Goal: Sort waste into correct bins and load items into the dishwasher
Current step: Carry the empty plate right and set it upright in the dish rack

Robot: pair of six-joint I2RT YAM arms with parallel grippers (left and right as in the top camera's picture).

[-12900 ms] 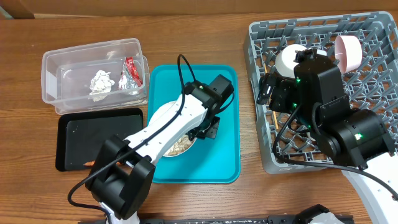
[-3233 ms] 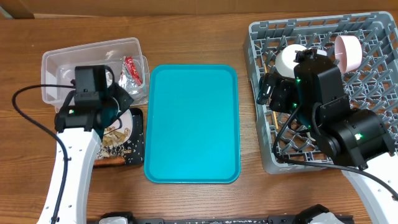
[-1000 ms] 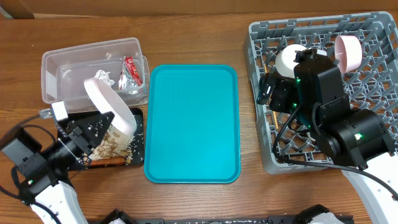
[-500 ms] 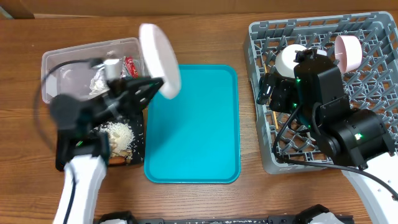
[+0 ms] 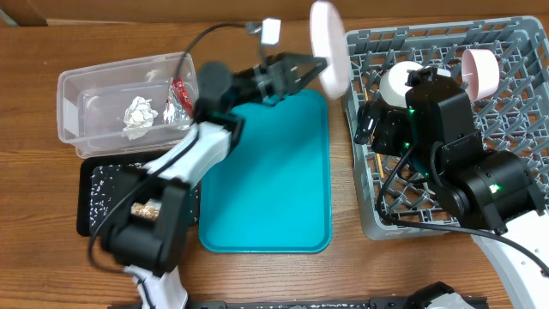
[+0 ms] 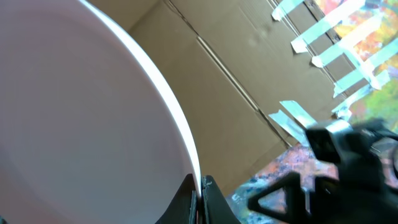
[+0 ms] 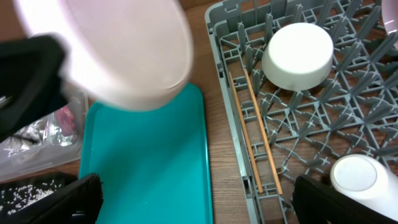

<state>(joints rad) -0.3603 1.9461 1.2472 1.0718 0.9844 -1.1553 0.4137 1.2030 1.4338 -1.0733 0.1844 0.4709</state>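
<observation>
Since half a second ago the left arm has swung right, carrying the white plate (image 5: pixel 328 45) from above the clear tub's (image 5: pixel 94 86) right end to the far left corner of the dish rack (image 5: pixel 515 51). The left tool (image 5: pixel 316 65) pinches the plate's rim, and the plate is held on edge in the air, above the gap between the teal tray (image 5: pixel 274 172) and the rack. The right tool (image 7: pixel 202 200) hangs over the rack's left side with its fingers spread wide, gripping nothing. In the rack lie an upturned white bowl (image 7: pixel 297 55), the chopsticks (image 7: pixel 255 130) flat on the lattice beside it, and the pink bowl (image 5: pixel 480 70) further right. The crumpled wrapper (image 5: pixel 137 112) and red packet (image 5: pixel 180 93) sit in the tub; beige food scraps (image 5: pixel 146 209) lie in the black tray (image 5: pixel 99 184) near it on the counter (image 5: pixel 257 275).
</observation>
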